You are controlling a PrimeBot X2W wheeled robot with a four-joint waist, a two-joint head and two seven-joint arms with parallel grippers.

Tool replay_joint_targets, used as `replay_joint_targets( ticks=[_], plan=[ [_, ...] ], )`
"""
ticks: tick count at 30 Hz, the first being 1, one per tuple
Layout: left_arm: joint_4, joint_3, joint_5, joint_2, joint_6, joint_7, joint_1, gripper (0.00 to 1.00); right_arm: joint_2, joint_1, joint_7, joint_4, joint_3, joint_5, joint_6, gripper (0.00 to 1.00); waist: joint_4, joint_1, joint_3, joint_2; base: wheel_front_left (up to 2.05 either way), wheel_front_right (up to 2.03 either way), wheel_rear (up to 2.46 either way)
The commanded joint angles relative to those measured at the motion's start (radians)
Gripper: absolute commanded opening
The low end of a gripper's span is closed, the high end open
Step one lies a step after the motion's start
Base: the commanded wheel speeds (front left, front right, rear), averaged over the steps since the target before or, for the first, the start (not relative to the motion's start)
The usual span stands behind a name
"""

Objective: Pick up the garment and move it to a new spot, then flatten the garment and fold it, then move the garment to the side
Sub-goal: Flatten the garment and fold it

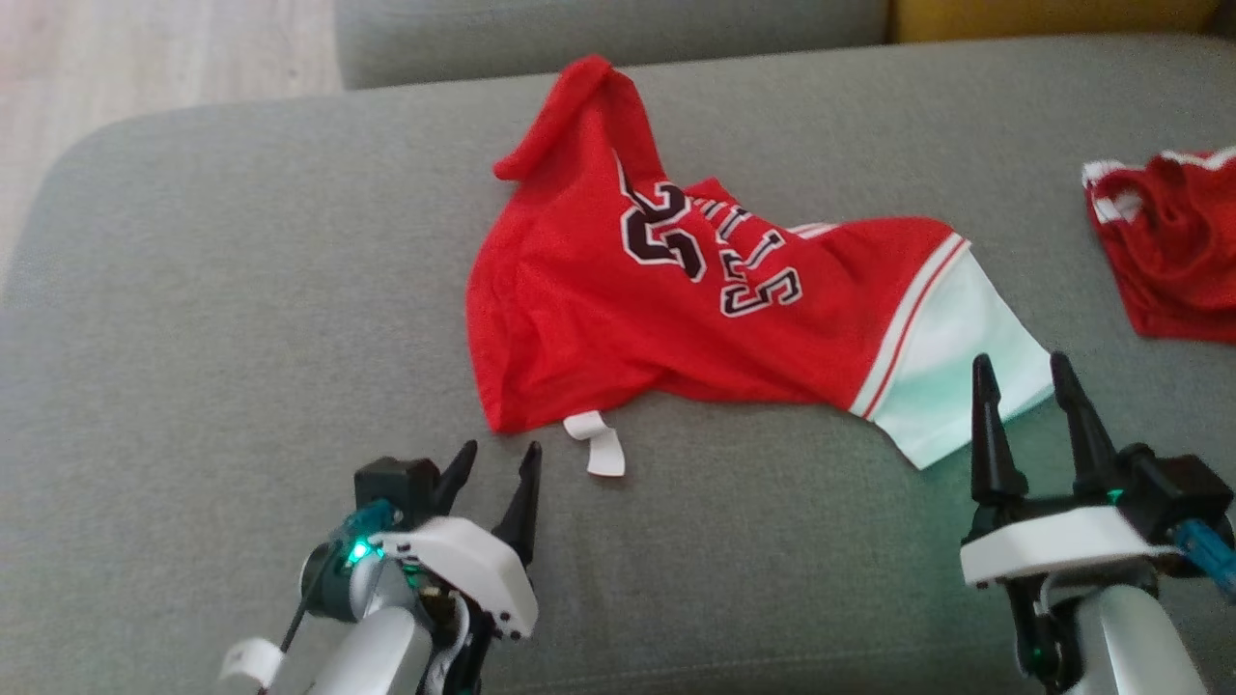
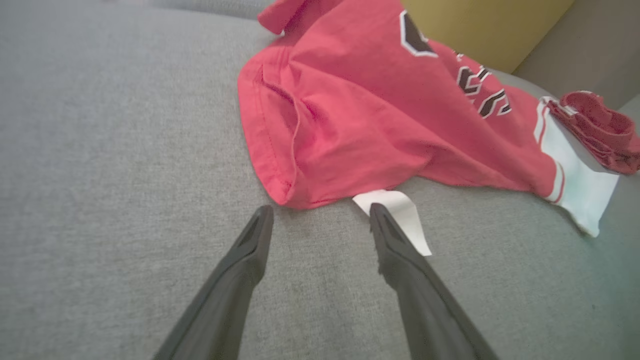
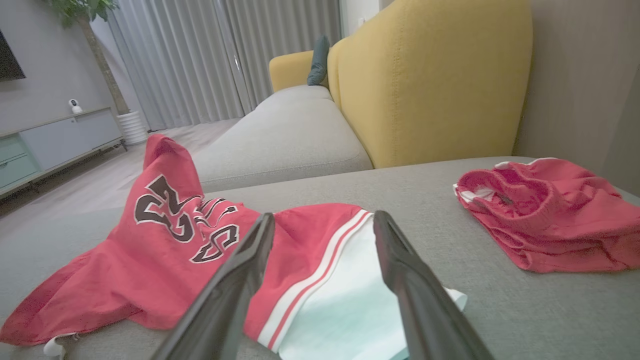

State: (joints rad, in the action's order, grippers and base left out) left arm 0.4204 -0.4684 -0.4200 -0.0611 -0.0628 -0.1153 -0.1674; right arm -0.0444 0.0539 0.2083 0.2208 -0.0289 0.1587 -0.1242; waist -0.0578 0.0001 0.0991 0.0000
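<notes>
The garment (image 1: 676,290) is a red shirt with dark numbers, a white sleeve and a white tag, lying crumpled on the grey sofa cushion (image 1: 241,290). My left gripper (image 1: 497,456) hovers open just short of the shirt's near hem, beside the tag (image 1: 599,446). In the left wrist view the garment (image 2: 375,115) lies ahead of the open left gripper (image 2: 320,212). Over the white sleeve (image 1: 956,367) my right gripper (image 1: 1024,372) stands open, holding nothing. The right wrist view has the garment (image 3: 170,260) under the open right gripper (image 3: 324,220).
A second red garment (image 1: 1173,251) lies bunched at the cushion's right; it is also in the right wrist view (image 3: 545,215). A yellow sofa back (image 3: 425,85) rises behind. Bare floor (image 1: 145,58) lies beyond the cushion's far left corner.
</notes>
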Motion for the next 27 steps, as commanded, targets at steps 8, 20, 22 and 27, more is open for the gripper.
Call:
replay_joint_targets(
  ticks=[8, 20, 22, 27],
  plan=[
    [0.087, 0.056, -0.05, 0.006, -0.043, -0.019, -0.129, 1.0, -0.006, 0.072, 0.027, -0.016, 0.021, 0.011, -0.007, 1.0, -0.069, -0.0001, 0.08, 0.0, 0.0, 0.0, 0.0],
    [0.163, 0.058, -0.119, 0.01, -0.046, -0.033, -0.179, 0.0, -0.006, 0.091, 0.043, 0.01, 0.013, 0.012, -0.007, 1.0, -0.073, -0.0001, 0.091, 0.0, 0.0, 0.0, 0.0],
    [0.165, 0.056, -0.129, 0.01, -0.045, -0.048, -0.185, 0.0, -0.006, 0.092, 0.045, 0.015, 0.009, 0.011, -0.007, 1.0, -0.069, -0.0001, 0.09, 0.0, 0.0, 0.0, 0.0],
    [0.147, 0.066, -0.146, 0.01, -0.054, -0.092, -0.19, 0.0, -0.006, 0.097, 0.031, 0.05, -0.032, -0.015, -0.007, 1.0, -0.054, -0.0001, 0.088, 0.0, 0.0, 0.0, 0.0]
  ],
)
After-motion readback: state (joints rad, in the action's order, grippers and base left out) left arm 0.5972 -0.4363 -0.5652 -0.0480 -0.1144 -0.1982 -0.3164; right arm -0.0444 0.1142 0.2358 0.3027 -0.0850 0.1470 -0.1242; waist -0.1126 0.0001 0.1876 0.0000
